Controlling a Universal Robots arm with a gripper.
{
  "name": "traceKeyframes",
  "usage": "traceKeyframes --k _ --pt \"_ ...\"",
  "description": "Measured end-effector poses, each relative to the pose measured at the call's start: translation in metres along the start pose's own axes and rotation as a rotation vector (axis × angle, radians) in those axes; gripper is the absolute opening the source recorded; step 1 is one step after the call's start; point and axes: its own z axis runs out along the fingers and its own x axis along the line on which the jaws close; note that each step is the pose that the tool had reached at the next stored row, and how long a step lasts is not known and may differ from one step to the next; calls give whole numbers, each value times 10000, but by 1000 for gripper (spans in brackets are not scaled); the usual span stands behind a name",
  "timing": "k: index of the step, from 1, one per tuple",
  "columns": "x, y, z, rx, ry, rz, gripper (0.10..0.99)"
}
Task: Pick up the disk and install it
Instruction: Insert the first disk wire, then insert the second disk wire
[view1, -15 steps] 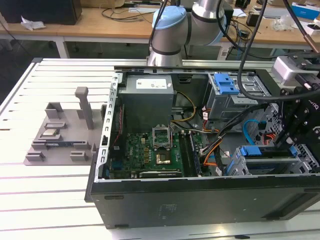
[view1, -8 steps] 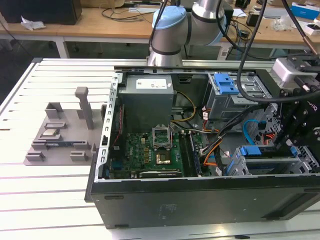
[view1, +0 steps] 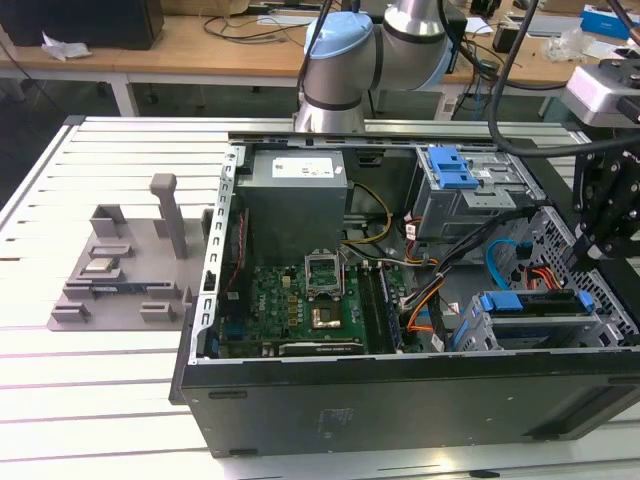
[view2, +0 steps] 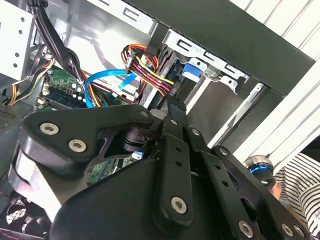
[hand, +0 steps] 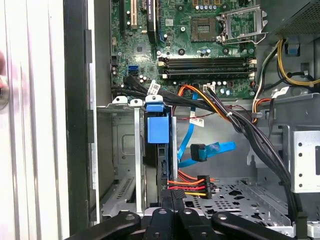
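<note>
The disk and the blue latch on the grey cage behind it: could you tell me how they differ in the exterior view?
The disk sits slotted in the cage by the case's near wall; the blue latch lies atop the grey cage further back. The disk's bracket shows as a long, thin strip; the blue latch is shorter and blockier. Both are blue plastic.
</note>
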Motion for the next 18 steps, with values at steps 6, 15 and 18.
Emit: traceKeyframes --k 6,15,18 --pt "0 0 -2 0 1 0 106" --pt "-70 13 -5 0 2 0 361" --pt "-137 64 -6 0 1 0 361"
